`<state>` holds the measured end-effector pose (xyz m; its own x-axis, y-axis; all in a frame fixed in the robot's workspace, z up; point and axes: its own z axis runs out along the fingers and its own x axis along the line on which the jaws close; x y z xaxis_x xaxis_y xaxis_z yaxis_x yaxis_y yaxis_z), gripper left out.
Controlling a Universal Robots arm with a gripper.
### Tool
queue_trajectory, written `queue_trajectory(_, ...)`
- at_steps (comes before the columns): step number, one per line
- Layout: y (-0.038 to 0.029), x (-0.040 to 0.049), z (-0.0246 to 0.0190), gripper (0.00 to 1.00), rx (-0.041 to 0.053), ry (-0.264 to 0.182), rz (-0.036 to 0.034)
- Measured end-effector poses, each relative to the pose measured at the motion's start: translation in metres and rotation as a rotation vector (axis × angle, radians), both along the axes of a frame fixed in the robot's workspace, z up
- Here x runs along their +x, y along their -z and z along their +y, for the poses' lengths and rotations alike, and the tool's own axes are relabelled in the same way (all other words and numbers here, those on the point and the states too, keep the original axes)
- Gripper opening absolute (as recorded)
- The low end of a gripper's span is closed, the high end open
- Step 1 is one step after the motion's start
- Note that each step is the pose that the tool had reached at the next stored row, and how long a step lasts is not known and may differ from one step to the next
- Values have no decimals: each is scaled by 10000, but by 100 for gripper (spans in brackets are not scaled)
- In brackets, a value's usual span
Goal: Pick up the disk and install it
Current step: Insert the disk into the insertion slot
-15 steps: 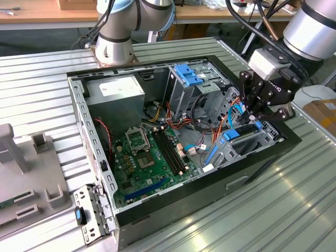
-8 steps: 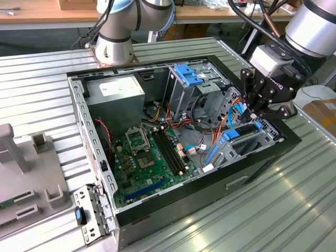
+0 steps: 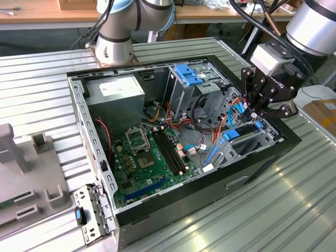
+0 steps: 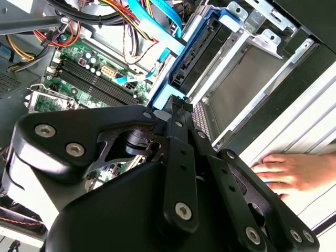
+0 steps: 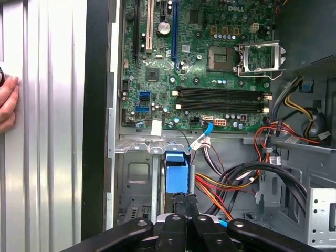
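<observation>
1. I see the open computer case [image 3: 210, 195] lying on the ribbed metal table [image 3: 299, 199]. Inside it are the green motherboard [image 3: 152, 157], a grey box with a white label [image 3: 115, 92] and a tall grey cage with a blue top [image 3: 186, 76]. A tangle of coloured cables [image 3: 210, 118] lies between them.
2. The disk [image 4: 202, 55] sits on edge in the metal drive bay [image 4: 247, 79] at the case's side, toward the exterior view's right. Its dark body runs between the blue rails, and its blue end tab faces my gripper.
3. The gripper [image 3: 256, 114] hangs over that bay from an arm coming in from the exterior view's upper right, fingers pointing down into the case.
4. In both wrist views the black fingers [image 5: 176, 223] are pressed almost together, with their tips right at the disk's blue end. I cannot tell whether they actually clamp the tab or only touch it.
5. A person's hand [image 4: 294, 170] rests on the table just outside the case wall. It is cut off at the edge of the first wrist view.
6. The linkage of the gripper covers the near end of the bay in both wrist views, so I cannot judge how deep the disk is seated.
</observation>
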<state>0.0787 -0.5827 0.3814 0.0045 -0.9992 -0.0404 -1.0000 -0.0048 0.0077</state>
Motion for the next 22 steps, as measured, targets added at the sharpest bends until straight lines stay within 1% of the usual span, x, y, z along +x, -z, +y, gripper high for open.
queue_trajectory(7, -15, 0, 0, 11, 8, 0, -2)
queue_trajectory(8, -18, -1, 0, 11, 20, -3, -12)
queue_trajectory(9, -17, -2, 0, 11, 64, -13, -44)
queue_trajectory(10, -16, -2, 0, 11, 84, -19, -59)
queue_trajectory(18, -16, -2, 0, 11, 89, -20, -73)
queue_trajectory(22, -16, 36, 1, 11, 97, -19, -82)
